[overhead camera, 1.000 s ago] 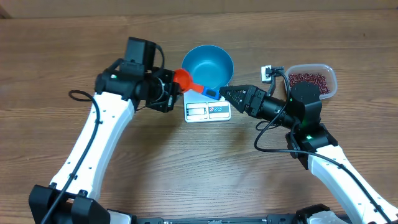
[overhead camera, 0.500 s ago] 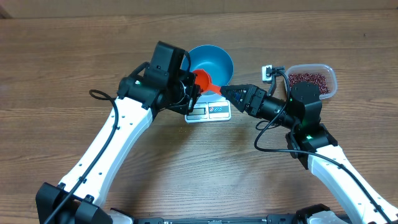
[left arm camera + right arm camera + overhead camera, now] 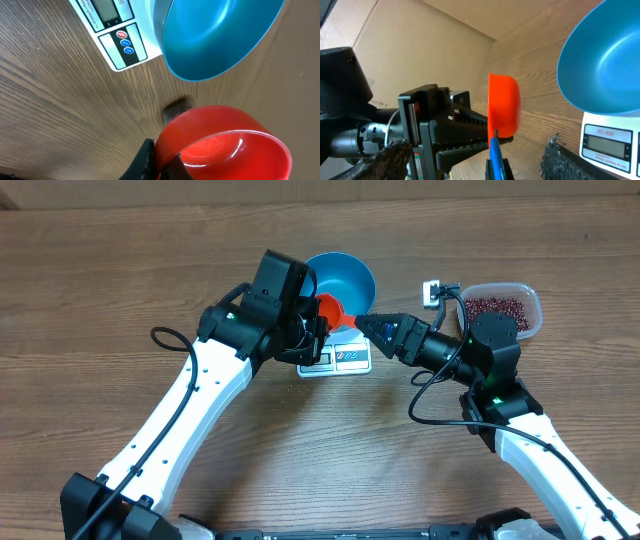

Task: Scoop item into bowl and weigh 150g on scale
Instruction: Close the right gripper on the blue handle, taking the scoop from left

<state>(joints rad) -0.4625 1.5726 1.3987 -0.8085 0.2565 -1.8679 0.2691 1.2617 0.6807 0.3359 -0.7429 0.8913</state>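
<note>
Red scoop (image 3: 325, 307) (empty) beside blue bowl (image 3: 346, 279).

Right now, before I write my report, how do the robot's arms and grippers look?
The left arm and right arm have long white shells with black joints and black wrist units. A loose black cable loops beside each arm, and small green lights glow on them. The left gripper and right gripper are black; the right one's fingers look rough-textured.
</note>
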